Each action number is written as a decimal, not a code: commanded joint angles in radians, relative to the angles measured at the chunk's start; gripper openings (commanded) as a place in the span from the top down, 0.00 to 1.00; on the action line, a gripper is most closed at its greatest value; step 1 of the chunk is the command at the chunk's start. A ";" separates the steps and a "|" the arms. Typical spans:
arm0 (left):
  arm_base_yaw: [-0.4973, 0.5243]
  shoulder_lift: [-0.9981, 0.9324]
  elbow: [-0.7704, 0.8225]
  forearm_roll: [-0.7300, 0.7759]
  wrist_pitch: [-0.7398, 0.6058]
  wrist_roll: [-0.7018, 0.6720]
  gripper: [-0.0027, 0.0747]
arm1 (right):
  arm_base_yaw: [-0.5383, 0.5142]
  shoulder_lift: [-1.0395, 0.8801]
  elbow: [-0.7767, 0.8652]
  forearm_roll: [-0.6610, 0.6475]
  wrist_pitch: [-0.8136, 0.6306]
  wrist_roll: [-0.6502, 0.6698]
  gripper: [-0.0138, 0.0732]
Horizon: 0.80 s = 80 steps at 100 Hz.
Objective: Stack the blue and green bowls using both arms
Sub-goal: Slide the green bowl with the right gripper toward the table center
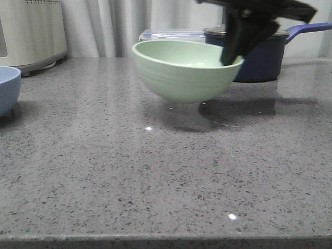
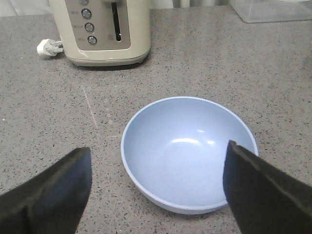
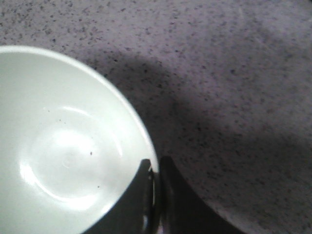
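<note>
Now, with the right gripper pinching the green bowl rim and lifting it tilted, keep it level while carrying toward the blue bowl, where the left gripper hovers spread apart.

The right gripper reaches down from above, jaws pinched together (something clamped between them); the left gripper hangs spread wide.

Soft, even overhead light falls on the grey counter, throwing a dark shadow beneath the green bowl. Small glints dot the stone. Inside the bowl, glare washes out its base; nearby fingers blur.
</note>
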 commanded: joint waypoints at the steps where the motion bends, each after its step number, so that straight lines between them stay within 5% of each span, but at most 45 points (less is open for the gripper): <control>1: 0.002 0.007 -0.037 -0.012 -0.067 -0.004 0.26 | 0.023 -0.012 -0.065 0.025 -0.034 -0.013 0.93; 46: 0.002 0.007 -0.037 -0.012 -0.065 -0.004 0.26 | 0.063 0.067 -0.091 0.029 -0.033 -0.013 0.92; 66: 0.002 0.007 -0.037 -0.012 -0.056 -0.004 0.26 | 0.063 0.067 -0.091 0.029 -0.034 -0.014 0.71; 80: 0.002 0.007 -0.037 -0.012 -0.056 -0.004 0.26 | 0.063 0.066 -0.091 0.029 -0.034 -0.014 0.68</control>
